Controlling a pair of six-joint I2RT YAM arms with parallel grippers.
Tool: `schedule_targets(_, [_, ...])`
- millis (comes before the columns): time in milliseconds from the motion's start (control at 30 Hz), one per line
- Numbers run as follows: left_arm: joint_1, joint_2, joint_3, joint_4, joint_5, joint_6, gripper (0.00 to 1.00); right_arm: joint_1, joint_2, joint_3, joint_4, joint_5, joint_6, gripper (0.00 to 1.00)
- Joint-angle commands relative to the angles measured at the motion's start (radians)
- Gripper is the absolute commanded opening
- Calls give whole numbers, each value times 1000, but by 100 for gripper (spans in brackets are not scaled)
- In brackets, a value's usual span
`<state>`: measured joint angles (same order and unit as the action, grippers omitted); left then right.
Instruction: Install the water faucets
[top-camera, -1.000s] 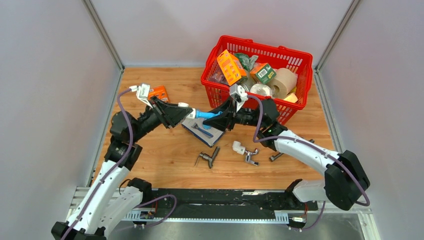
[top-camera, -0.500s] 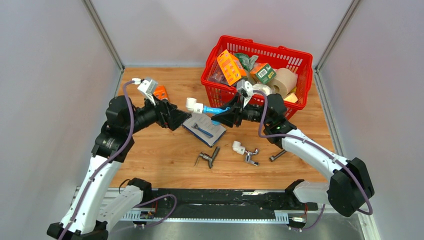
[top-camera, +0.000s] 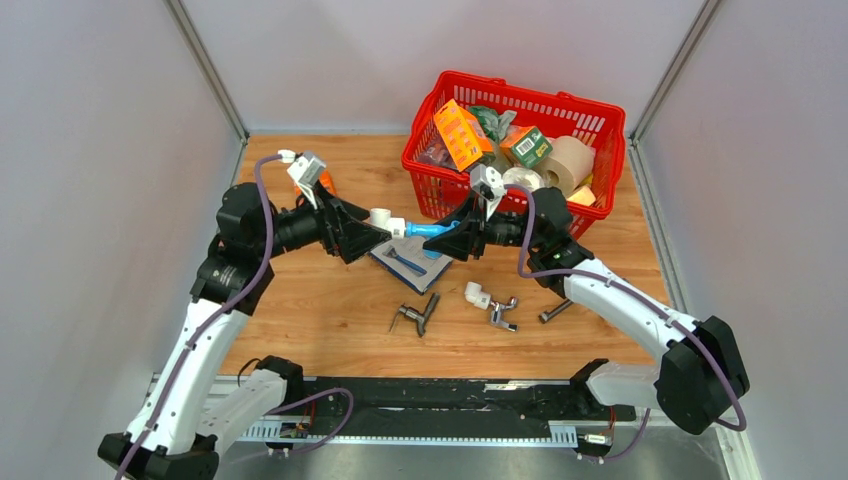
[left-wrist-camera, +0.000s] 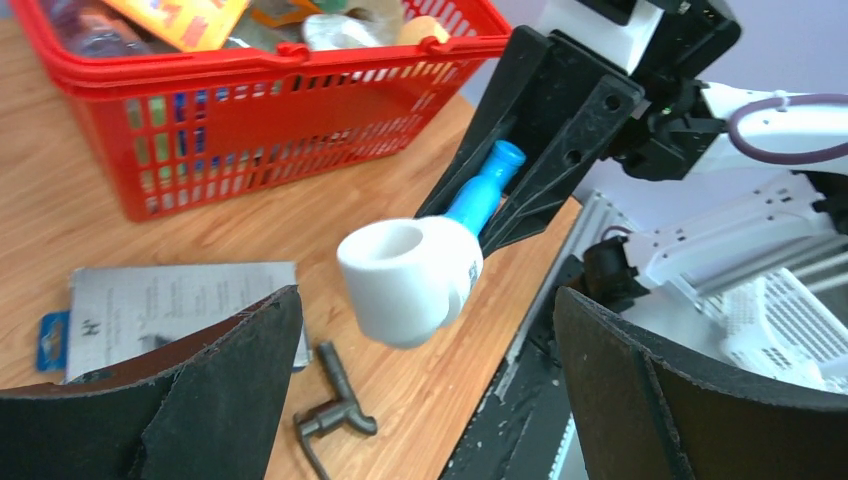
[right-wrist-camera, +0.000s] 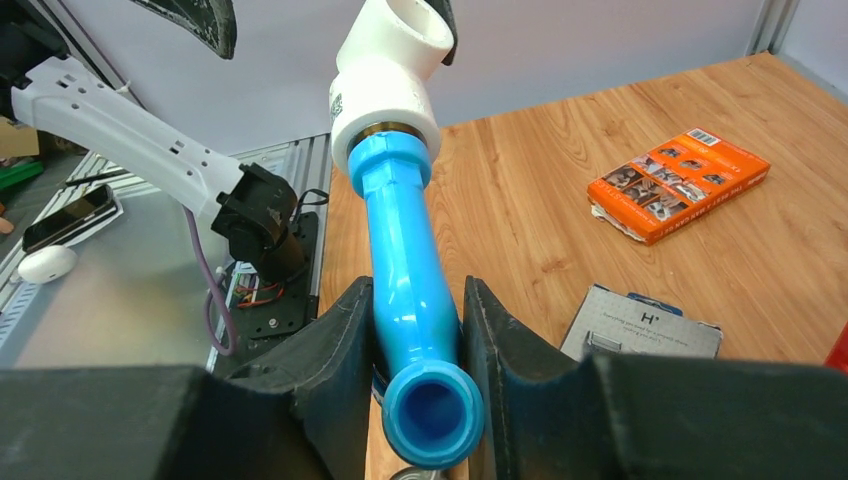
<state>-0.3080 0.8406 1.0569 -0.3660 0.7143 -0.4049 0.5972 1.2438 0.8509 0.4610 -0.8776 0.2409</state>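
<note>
wooden tabletop (top-camera: 330, 300) between grey walls (top-camera: 90, 150) lies under the water faucet (top-camera: 425, 229).

a wooden table (top-camera: 330, 300) with a warm orange-brown grain forms the base of a small booth. plain pale grey wall panels (top-camera: 90, 200) close it on the left, back and right, joined at the far corners by aluminium posts (top-camera: 205, 70). a black rail (top-camera: 450, 405) runs along the near edge above a grey metal shelf (top-camera: 450, 462). the light is soft and even.

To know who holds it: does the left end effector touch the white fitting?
Apart. Left wrist view: gaps separate the white fitting from both left end effector fingers.
</note>
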Motion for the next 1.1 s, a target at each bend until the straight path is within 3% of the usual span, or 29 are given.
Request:
schedule_targets(0, [6, 40, -21, 166, 154, -109, 100, 4, -38, 37, 62, -37, -9, 0])
schedule_targets(267, [6, 86, -72, 269, 221, -193, 96, 4, -44, 42, 62, -43, -12, 0])
schedule_targets(467, [6, 107, -84, 306, 243, -213, 83, 4, -37, 42, 74, -49, -3, 0])
schedule_targets(600, [6, 126, -87, 320, 280, -203, 70, 4, -32, 45, 76, -58, 6, 0])
schedule_targets(633, [6, 127, -90, 323, 284, -201, 58, 4, -30, 45, 76, -58, 6, 0])
schedule_targets(767, [6, 129, -98, 332, 304, -170, 35, 4, -21, 51, 84, -69, 31, 0])
schedule_targets(867, [6, 117, -94, 311, 313, -68, 11, 4, 0, 72, 67, -70, 83, 0])
schedule_targets(933, [6, 91, -95, 265, 298, 76, 0, 1, 35, 126, -51, -77, 113, 0])
schedule_targets(1067, [6, 11, -135, 199, 216, 382, 0, -20, 111, 194, -160, -107, 271, 0])
